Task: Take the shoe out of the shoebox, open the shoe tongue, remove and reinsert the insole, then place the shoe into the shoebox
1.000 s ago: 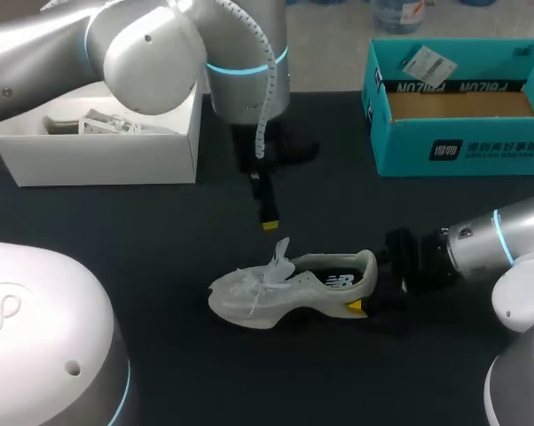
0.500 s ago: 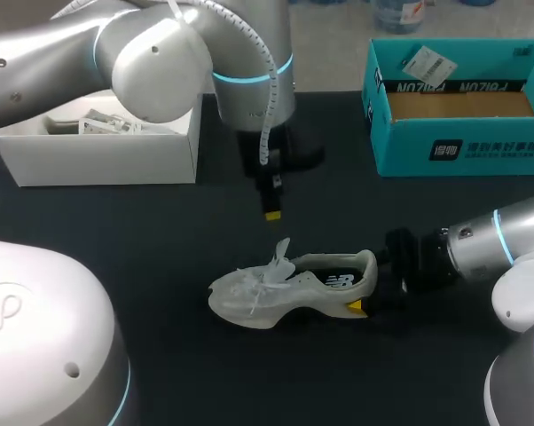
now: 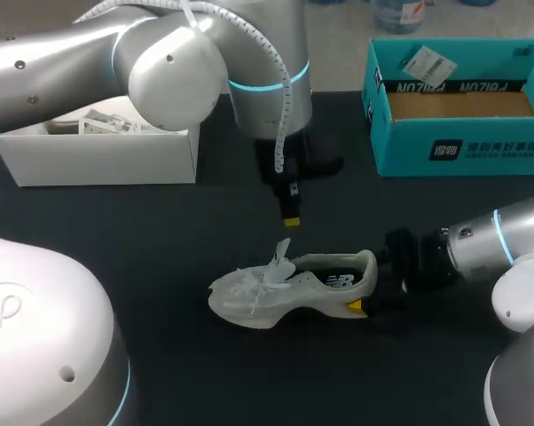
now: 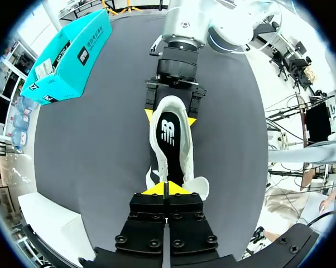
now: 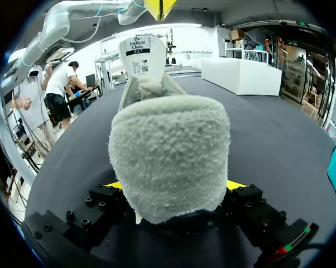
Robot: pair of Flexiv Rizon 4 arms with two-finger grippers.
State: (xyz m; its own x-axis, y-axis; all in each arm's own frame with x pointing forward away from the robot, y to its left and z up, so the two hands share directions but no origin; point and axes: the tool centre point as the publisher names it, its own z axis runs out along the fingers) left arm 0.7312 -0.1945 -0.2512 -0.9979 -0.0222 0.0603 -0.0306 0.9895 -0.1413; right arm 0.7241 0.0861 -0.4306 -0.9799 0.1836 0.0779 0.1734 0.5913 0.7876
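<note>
A white sneaker [image 3: 289, 288] stands upright on the black table, toe to the left, its tongue [image 3: 280, 253] raised. My right gripper [image 3: 366, 302] is shut on the heel, one yellow tip pressed against each side of it. In the right wrist view the fuzzy heel [image 5: 168, 156] fills the space between the fingers. My left gripper [image 3: 291, 220] hangs just above the tongue, shut and empty. In the left wrist view its yellow tips [image 4: 167, 188] meet over the shoe [image 4: 169, 139], whose black insole shows.
A teal shoebox [image 3: 458, 106] sits open at the back right with a paper tag inside. A white box [image 3: 98, 151] holding crumpled paper stands at the back left, under my left arm.
My left gripper has closed and shifted right, now over the shoe's tongue. The shoe and right arm have not moved.
</note>
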